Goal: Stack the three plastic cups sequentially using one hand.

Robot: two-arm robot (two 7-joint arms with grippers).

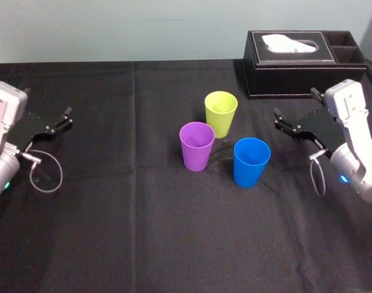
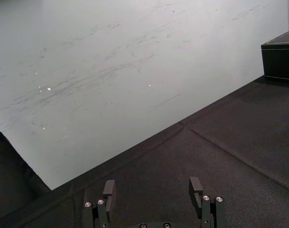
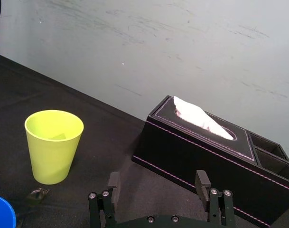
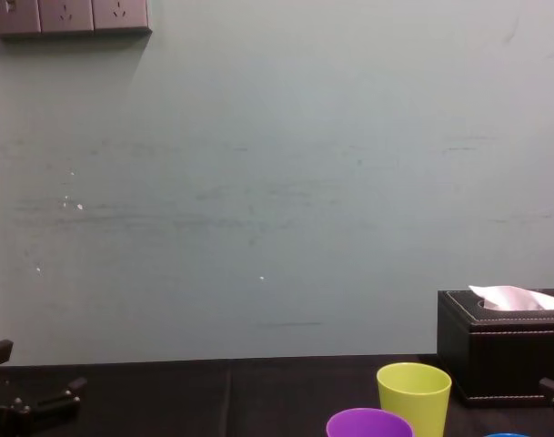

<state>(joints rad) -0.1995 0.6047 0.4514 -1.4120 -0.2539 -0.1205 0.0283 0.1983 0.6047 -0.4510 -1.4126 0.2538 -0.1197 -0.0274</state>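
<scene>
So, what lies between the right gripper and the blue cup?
Nothing but bare black cloth. The head view shows that stretch between the right gripper, jaws open, and the blue cup.

Soft, even light — the black surface (image 1: 173, 238) soaks it up and shadows barely register. Left of the right hand (image 1: 278, 120), a faint grey sheen lies between the purple cup (image 1: 196, 146) and blue cup (image 1: 251, 162). The pale wall (image 4: 277, 182) beyond the hand is evenly lit.
</scene>
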